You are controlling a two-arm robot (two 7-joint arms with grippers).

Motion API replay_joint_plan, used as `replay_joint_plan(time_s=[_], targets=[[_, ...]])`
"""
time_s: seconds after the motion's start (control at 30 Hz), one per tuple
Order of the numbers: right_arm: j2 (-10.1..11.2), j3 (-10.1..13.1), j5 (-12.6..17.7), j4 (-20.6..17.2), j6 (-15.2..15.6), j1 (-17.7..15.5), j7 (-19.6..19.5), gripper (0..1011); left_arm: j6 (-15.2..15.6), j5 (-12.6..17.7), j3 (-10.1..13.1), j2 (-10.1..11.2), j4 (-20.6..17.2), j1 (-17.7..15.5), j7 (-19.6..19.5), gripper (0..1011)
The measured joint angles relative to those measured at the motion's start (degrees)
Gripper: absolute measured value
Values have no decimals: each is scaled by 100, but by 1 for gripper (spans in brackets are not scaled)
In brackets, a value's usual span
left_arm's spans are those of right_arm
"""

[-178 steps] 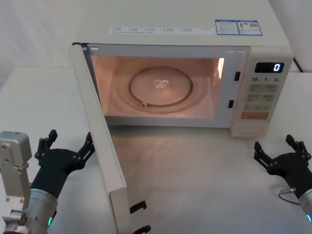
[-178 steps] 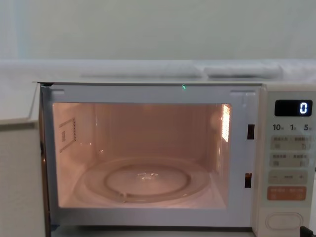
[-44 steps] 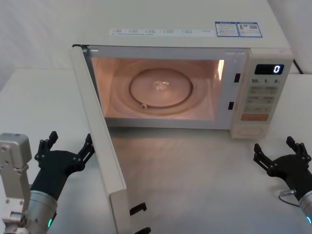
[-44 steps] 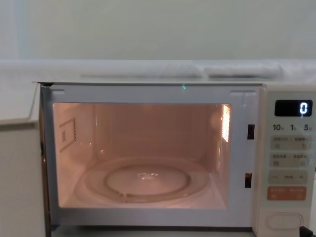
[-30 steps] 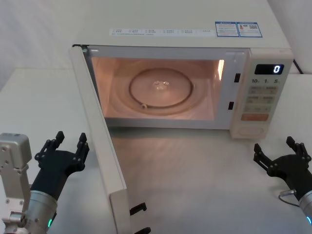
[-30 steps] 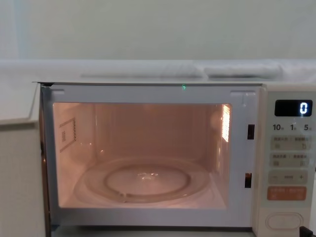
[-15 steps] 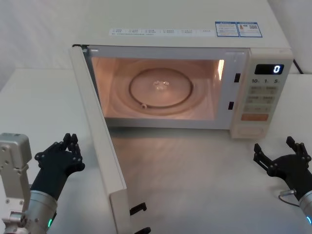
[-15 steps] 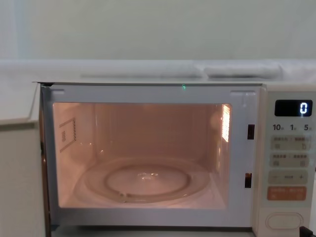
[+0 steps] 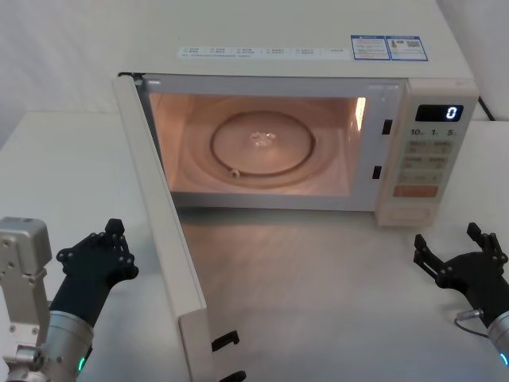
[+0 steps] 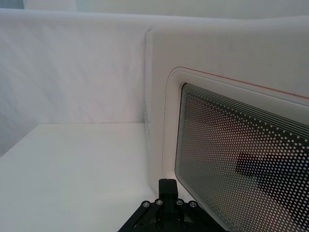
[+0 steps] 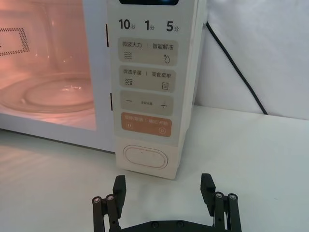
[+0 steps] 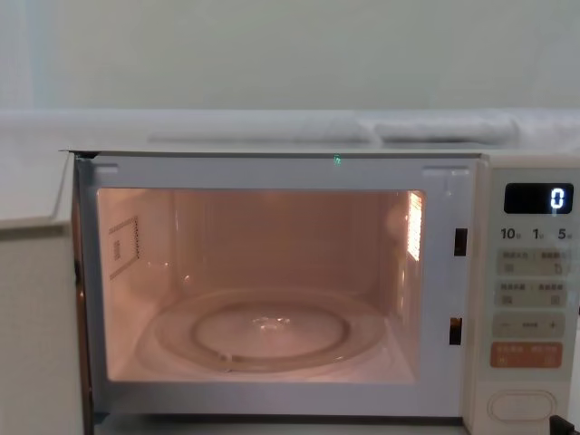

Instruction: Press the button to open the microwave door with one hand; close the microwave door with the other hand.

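On the left side of the desk (image 9: 71, 159), the left gripper (image 9: 111, 247) sits just outside the microwave door (image 9: 163, 239), its fingers drawn together with nothing between them, close to the door's outer face but not clearly touching it; in the left wrist view that face, with its dotted dark window, stands just beyond the gripper. The door stands swung wide open toward the robot, hinged at the left edge of the microwave (image 9: 318, 56), so the opening step looks done and the closing step is the one in hand. To the right of the door the lit cavity shows the glass turntable (image 9: 262, 143) lying flat and bare. Right of the cavity comes the control panel (image 9: 429, 151), its display reading zero, and at the panel's foot the button (image 11: 145, 156), wide and pill-shaped, just under the orange key (image 11: 145, 125). Farther right and nearer the robot than the microwave, the right gripper (image 9: 461, 259) hovers low over the desk with its fingers spread wide and empty, well short of the button. The next move likely calls for the left gripper to press against the door's outer face near its free edge and sweep it round toward the cavity until the latches (image 9: 227, 354) catch.
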Motion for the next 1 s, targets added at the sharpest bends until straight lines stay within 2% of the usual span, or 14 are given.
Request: replay_joint_plan(time_s=[0.47, 0.67, 1.0], targets=[[0, 0, 0, 0, 0, 0, 0, 1001, 114, -21, -253, 2, -259, 103, -327, 0], [0, 0, 0, 0, 0, 0, 0, 1001, 247, -193, -448, 96, -505, 211, -645, 0], [0, 0, 0, 0, 0, 0, 0, 1001, 474, -907, -871, 420, -978, 428, -1209, 0]])
